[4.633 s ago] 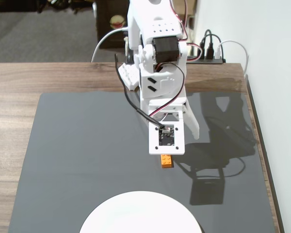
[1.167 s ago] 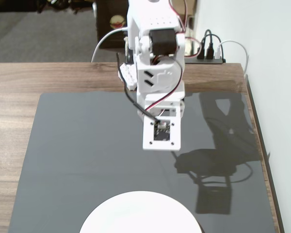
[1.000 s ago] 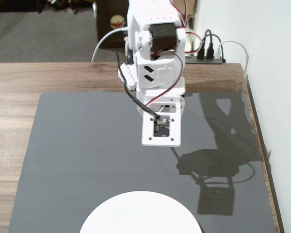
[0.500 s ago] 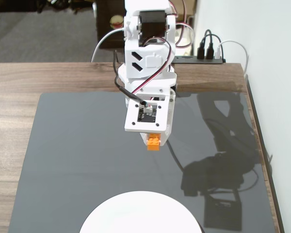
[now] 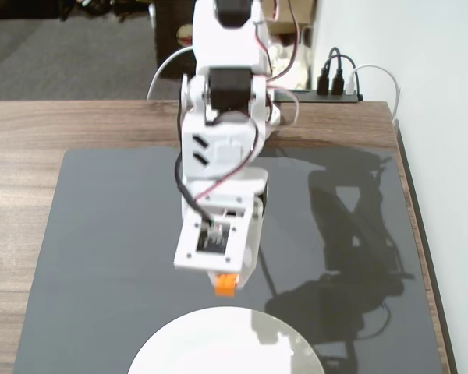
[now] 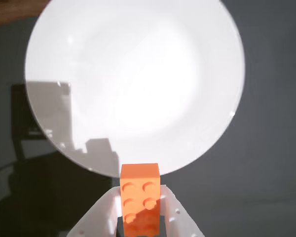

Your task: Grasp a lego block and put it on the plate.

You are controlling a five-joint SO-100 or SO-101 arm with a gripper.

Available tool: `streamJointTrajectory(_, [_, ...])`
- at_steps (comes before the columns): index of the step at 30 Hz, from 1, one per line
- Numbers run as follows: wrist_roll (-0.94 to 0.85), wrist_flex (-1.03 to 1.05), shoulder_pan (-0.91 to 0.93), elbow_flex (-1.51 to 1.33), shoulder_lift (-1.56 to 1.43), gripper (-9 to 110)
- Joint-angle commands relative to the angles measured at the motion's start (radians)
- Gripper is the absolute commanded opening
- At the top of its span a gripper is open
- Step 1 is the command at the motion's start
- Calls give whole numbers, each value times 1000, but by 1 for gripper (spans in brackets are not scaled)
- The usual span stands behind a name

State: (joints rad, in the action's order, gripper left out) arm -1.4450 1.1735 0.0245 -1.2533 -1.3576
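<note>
My gripper (image 6: 140, 192) is shut on the orange lego block (image 6: 140, 197), which sticks out from between the white jaws with its studs facing the wrist camera. In the fixed view the block (image 5: 225, 284) pokes out below the gripper (image 5: 225, 279), held above the dark mat just short of the near rim of the white plate (image 5: 218, 347). In the wrist view the plate (image 6: 138, 74) fills the upper frame, and the block's far end overlaps its near rim.
A dark grey mat (image 5: 101, 234) covers the wooden table (image 5: 23, 132). A power strip with plugs (image 5: 335, 89) sits at the back right by the wall. The arm's shadow falls on the mat to the right.
</note>
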Motion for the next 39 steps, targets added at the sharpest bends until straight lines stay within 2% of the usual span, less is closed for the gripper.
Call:
streamJointTrajectory(1, [-8,-17,14,95,38,5])
streamJointTrajectory(14, [5,-38,5,232,261,5])
streamJointTrajectory(30, [9,-43,-14,247,330,6])
streamJointTrajectory(36, [20,-38,-15,247,330,21])
streamJointTrajectory(39, [23,-35,-14,247,328,21])
